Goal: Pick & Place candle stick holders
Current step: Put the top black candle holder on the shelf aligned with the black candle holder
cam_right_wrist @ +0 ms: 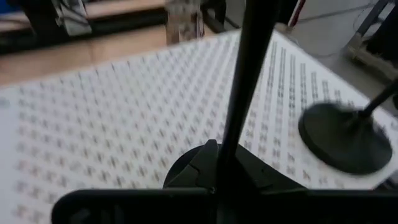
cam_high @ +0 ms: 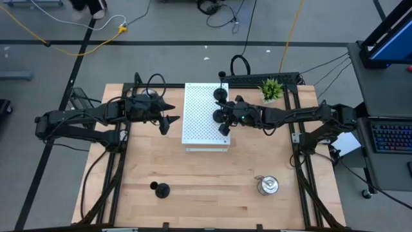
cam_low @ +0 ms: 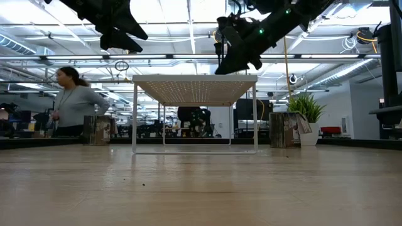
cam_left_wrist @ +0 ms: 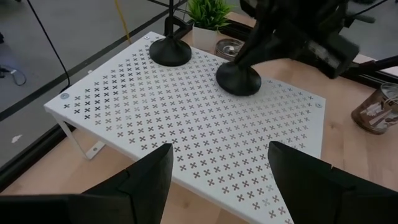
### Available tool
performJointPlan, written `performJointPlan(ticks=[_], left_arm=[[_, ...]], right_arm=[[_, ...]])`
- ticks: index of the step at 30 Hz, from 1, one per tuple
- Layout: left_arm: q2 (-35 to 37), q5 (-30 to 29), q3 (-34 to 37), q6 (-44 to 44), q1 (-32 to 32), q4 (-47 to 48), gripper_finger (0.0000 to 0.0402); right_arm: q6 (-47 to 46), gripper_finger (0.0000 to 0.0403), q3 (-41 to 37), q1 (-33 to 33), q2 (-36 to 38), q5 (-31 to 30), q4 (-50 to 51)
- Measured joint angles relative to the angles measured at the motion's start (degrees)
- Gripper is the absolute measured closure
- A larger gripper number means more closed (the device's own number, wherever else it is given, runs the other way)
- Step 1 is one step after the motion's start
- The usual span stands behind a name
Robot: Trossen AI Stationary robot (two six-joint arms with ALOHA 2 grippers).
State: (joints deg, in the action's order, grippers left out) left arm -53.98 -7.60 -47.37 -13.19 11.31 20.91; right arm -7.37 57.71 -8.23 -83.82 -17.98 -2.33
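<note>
High view: the right pincer [cam_high: 224,118] is shut beside the stem of a black candle stick holder [cam_high: 219,116] on the white perforated shelf [cam_high: 199,122], near a second black holder [cam_high: 221,94]. The left pincer [cam_high: 168,113] hangs open and empty beside the shelf. Another black holder [cam_high: 161,190] and a silver holder [cam_high: 267,185] stand on the counter [cam_high: 212,187].
</note>
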Motion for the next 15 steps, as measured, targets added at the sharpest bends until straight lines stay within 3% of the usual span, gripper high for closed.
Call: performJointPlan(ticks=[15], left_arm=[[0.00,-0.07,0.00,0.72,0.02,-0.11,0.0131]], right_arm=[[1.10,0.0394,0.05,-1.16,0.10,0.00,-0.74]])
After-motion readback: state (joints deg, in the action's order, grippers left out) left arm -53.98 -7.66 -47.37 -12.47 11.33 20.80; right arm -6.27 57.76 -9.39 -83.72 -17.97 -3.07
